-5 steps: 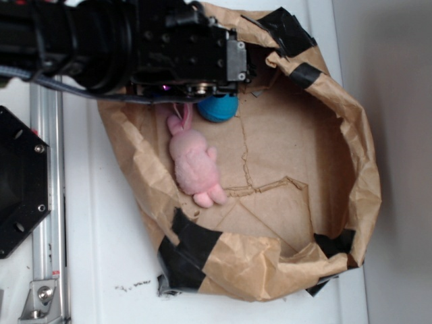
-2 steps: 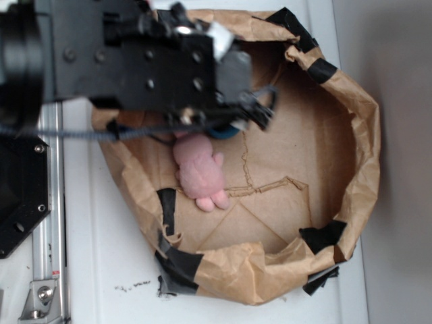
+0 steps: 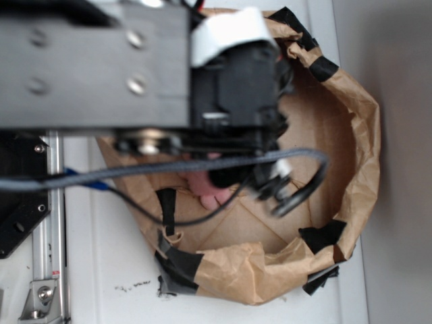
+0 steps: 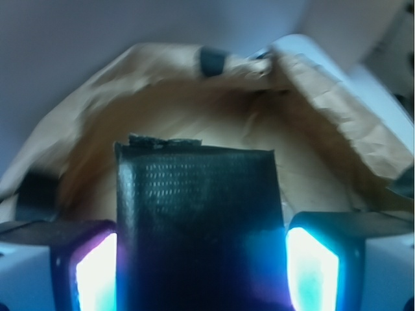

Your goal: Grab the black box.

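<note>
Both fingers (image 4: 91,269) of hand (image 4: 201,272) clamp black box (image 4: 198,220) btwn them

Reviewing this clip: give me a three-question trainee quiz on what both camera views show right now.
1. True or false: in the wrist view the black box sits between the gripper fingers.
2. What hides most of the pink plush toy in the exterior view? A) the arm B) the paper wall C) a lid
3. Fill in: the paper wall's corners are patched with black ____.

Key: 1 true; 2 A; 3 tape.
</note>
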Robot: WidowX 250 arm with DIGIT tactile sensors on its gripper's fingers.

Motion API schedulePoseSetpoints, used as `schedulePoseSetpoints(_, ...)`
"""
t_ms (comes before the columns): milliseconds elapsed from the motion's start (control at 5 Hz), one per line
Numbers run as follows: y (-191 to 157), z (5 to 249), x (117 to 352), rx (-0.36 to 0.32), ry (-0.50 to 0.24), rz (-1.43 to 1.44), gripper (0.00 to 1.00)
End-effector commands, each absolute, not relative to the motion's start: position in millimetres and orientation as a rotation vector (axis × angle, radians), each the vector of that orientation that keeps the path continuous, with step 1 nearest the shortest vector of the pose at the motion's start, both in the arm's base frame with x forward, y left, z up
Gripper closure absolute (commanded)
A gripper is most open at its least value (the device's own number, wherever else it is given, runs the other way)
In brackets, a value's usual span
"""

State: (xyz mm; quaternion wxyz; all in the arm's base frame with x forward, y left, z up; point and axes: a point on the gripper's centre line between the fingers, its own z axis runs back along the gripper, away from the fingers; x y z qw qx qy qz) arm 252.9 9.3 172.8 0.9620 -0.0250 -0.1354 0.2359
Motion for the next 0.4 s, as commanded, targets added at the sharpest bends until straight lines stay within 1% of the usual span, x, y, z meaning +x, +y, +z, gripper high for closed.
schedulePoseSetpoints(0, 54.5, 199.7, 235.2, -0.095, -0.265, 0.006, 1.0)
schedulePoseSetpoints(200, 54.2, 207.7, 235.6, -0.061, -0.257, 0.011, 1.0)
